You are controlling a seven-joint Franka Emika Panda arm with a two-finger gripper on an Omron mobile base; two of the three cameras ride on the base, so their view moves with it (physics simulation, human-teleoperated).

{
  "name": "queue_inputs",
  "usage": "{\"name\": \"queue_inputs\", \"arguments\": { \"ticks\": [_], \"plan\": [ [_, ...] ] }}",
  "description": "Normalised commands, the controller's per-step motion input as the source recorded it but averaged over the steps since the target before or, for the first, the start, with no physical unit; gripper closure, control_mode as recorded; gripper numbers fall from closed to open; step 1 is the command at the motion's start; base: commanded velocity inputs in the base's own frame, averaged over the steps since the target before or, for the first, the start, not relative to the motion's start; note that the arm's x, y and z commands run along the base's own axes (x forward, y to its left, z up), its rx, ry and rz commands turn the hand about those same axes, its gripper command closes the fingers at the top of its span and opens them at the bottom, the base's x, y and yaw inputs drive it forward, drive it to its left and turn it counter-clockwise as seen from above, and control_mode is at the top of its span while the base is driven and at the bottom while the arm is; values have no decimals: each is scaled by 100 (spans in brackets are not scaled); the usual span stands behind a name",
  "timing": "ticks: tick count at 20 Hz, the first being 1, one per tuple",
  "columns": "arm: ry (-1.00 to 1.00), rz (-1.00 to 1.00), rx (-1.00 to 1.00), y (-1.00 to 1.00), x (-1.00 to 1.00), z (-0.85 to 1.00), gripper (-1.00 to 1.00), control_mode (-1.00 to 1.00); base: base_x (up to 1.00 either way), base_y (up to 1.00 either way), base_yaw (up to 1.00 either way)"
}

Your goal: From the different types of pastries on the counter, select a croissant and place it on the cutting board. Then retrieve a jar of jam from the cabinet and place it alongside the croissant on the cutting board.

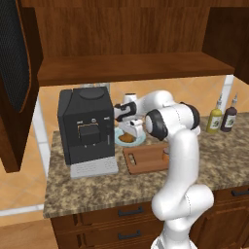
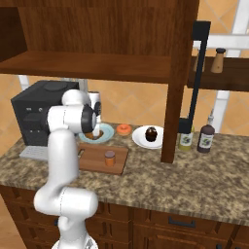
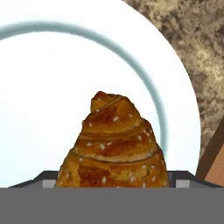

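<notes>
The white arm reaches forward over the speckled brown-and-beige granite counter (image 1: 97, 187), its two-finger claw (image 1: 131, 132) lowered onto the white round plate with a pale blue-grey ring (image 3: 52, 87) that sits just beside the boxy black coffee machine (image 1: 86, 124). In the hand view the lumpy golden-brown croissant (image 3: 114, 146) rises directly between the two dark finger tips (image 3: 46, 179), seeded ridges pointing away from the camera, its base lying on the plate. The tips sit just beside either flank of the pastry — the jaws appear pressed against it, though contact is hard to confirm at the bottom edge of that view.

The flat reddish-brown wooden cutting board (image 1: 143, 160) lies on the counter just in front of the plate, near the claw. In the right base view a small orange-brown cylindrical jar with a darker lid band (image 2: 110, 158) stands upright on the board. Farther along that view, an orange-glazed ring donut (image 2: 123, 129) rests near the plate, and a dark chocolate cupcake (image 2: 151, 134) sits on a second white plate (image 2: 138, 137).
</notes>
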Motion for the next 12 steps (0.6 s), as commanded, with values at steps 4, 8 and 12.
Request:
{"name": "queue_inputs", "arguments": {
  "ticks": [4, 8, 12],
  "plan": [
    [-16, 0, 0, 1, -33, 9, 100, -100, 0, 0, 0],
    [-20, 0, 0, 0, -39, 9, 100, -100, 0, 0, 0],
    [-18, 0, 1, 0, -46, 5, 100, -100, 0, 0, 0]
  ]
}}
